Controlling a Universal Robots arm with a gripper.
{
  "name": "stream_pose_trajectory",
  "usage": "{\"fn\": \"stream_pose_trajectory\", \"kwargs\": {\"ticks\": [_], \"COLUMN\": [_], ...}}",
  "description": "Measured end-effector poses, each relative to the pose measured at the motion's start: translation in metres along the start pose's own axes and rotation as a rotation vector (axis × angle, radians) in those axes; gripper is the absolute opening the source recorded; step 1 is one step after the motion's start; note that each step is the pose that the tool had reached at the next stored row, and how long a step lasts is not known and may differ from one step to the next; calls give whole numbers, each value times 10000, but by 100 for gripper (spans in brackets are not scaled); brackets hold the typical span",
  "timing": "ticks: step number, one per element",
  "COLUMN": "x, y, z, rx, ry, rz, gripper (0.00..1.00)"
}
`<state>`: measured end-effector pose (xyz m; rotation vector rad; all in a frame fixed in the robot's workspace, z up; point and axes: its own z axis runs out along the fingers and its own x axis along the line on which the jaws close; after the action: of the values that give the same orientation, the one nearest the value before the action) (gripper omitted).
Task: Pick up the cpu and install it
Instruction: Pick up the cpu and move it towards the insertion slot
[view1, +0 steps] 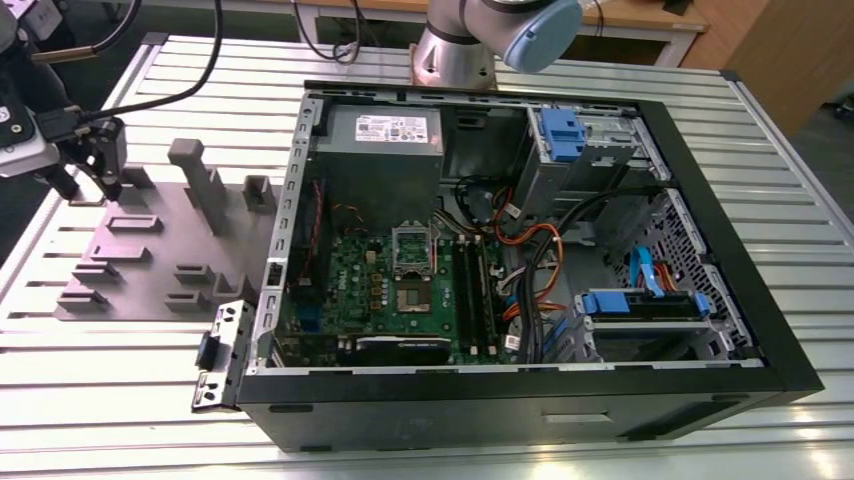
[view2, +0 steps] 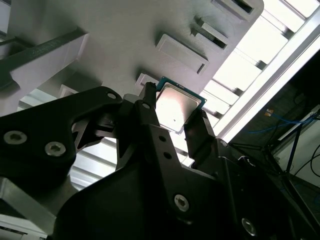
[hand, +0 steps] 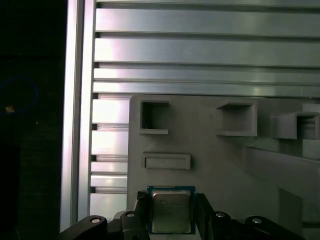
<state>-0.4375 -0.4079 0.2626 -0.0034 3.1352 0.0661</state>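
While the jaws grip it by two opposite edges, the cpu (hand: 171, 214) hangs over a grey holder plate (hand: 225, 165), its shiny silver top turned to the camera and its thin dark rim showing between two black fingers (hand: 142, 210) in the first wrist view. The second wrist view shows the same chip pinched on both sides, close to the plate; whether it touches the plate or sits just clear of it cannot be told. A shallow rectangular pocket (hand: 167, 161) lies just beside the cpu, with two deeper square pockets (hand: 154, 117) beyond it toward the plate's edge.

The plate, studded with upright blocks (view1: 207, 180), lies on a ribbed aluminium bench (view1: 107, 400) near the edge at the exterior view's left, and the black tool end of the arm (view1: 83, 150) stands over the plate's far corner there. The arm's silver base (view1: 454, 55) rises at the bench's far edge.

Well apart from the cpu, an open computer case (view1: 534, 410) fills the middle of the bench and stops short of the edge at the exterior view's right. Inside it lie a green circuit board (view1: 380, 300), a silver socket frame (view1: 414, 245), a grey box with a white label (view1: 380, 140), blue drive brackets (view1: 641, 303) and loose cables (view1: 534, 250).
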Motion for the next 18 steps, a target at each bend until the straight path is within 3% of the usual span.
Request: {"fn": "stream_pose_trajectory", "kwargs": {"ticks": [18], "x": [0], "y": [2], "z": [-48], "rx": [0], "ry": [0], "rz": [0], "gripper": [47]}}
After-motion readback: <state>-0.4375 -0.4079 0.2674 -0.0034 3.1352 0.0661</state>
